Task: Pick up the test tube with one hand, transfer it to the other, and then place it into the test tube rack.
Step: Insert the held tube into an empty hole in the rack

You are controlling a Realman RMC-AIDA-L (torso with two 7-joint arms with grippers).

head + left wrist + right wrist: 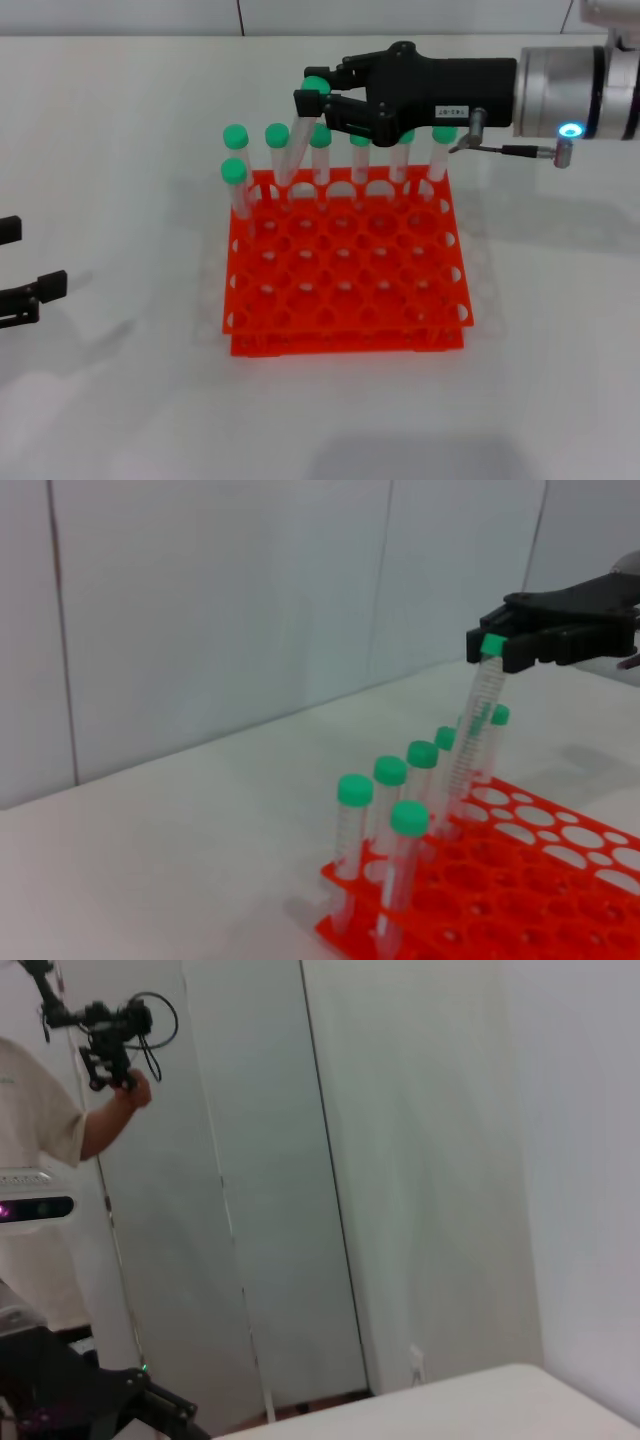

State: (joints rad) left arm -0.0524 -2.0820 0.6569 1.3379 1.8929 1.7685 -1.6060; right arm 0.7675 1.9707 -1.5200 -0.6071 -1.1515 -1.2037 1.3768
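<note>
My right gripper [314,97], black with a white label, is over the back edge of the orange-red test tube rack [345,300]. It is shut on the green cap of the test tube [296,148]. The tube hangs tilted, its lower end at a back-row hole near the rack's left side. The left wrist view shows the same gripper [497,646] holding the tube [474,730] slanted above the rack [530,880]. My left gripper [20,262] is moving slowly at the table's left edge, open and empty.
Several other green-capped tubes [361,160] stand in the rack's back row, and one [236,190] stands in the second row at the left. They crowd closely around the held tube. The rack's front rows of holes hold nothing.
</note>
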